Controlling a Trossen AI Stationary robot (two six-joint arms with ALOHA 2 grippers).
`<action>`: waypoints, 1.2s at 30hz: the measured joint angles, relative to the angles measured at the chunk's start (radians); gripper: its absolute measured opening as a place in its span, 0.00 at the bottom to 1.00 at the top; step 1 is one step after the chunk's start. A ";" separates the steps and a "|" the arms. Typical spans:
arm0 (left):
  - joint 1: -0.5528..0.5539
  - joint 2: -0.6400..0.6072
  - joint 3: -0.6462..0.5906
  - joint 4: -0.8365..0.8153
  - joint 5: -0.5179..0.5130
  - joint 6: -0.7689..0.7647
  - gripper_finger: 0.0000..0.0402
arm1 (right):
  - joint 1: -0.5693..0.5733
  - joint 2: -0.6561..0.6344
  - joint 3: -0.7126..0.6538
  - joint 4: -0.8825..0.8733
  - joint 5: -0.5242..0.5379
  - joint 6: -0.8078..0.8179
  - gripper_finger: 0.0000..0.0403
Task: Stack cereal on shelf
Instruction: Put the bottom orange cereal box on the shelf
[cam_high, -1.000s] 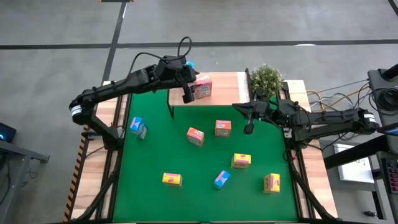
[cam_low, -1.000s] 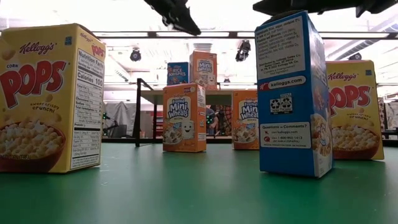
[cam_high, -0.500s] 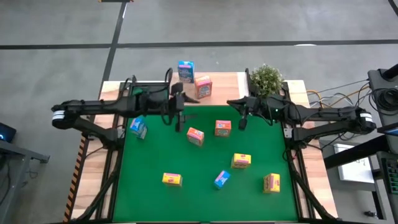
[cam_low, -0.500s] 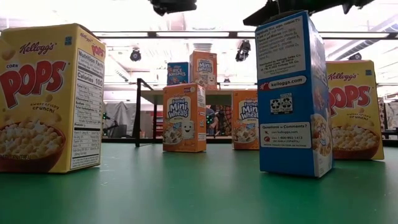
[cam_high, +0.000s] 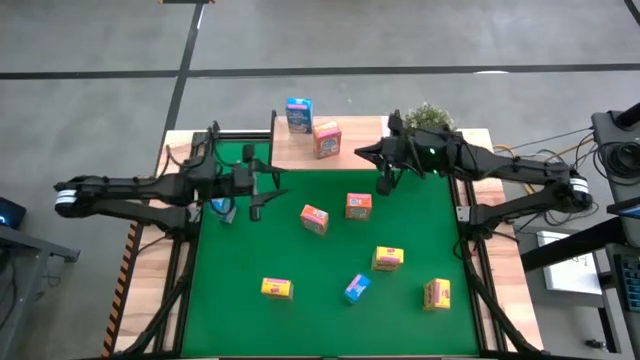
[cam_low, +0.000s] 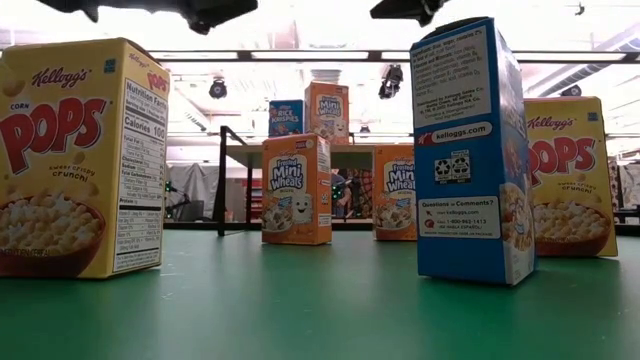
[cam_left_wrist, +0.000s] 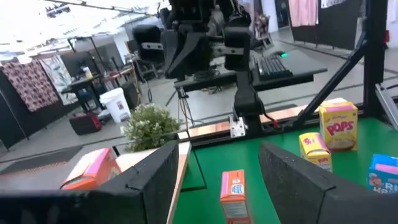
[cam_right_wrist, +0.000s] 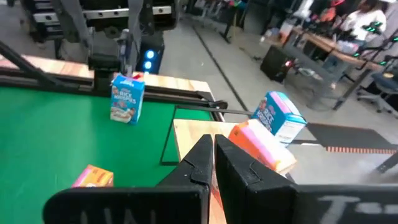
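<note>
shelf (cam_high: 355, 146): at the table's far edge, middle, behind the mat (cam_high: 300, 250).
boxes on shelf: two, one (cam_high: 298, 113) at the far left corner, one (cam_high: 326, 140) just beside it, nearer the mat.
plant (cam_high: 428, 119): right of the shelf, at the far edge.
box by left arm (cam_high: 221, 205): on the mat's left side, well apart from the others.
middle pair: two boxes (cam_high: 314, 218) (cam_high: 358, 205) side by side on the mat, before the shelf.
near row: one box (cam_high: 277, 288) at near left, one (cam_high: 356, 288) near centre, one (cam_high: 388, 258) behind and right of it, one (cam_high: 437, 293) at near right.
left gripper (cam_high: 256, 194): over the mat's left part, beside the lone box.
right gripper (cam_high: 383, 172): over the shelf's near right corner.
</note>
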 joint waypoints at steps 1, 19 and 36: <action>0.000 -0.021 -0.010 0.001 0.000 0.001 0.51 | -0.009 0.024 0.040 -0.029 0.000 -0.005 0.02; 0.000 -0.187 -0.058 -0.027 -0.031 0.054 0.51 | -0.263 0.410 0.560 -0.372 -0.264 -0.004 0.07; 0.000 -0.185 -0.058 -0.084 -0.143 0.054 0.51 | -0.303 0.669 0.823 -0.634 -0.340 -0.153 0.70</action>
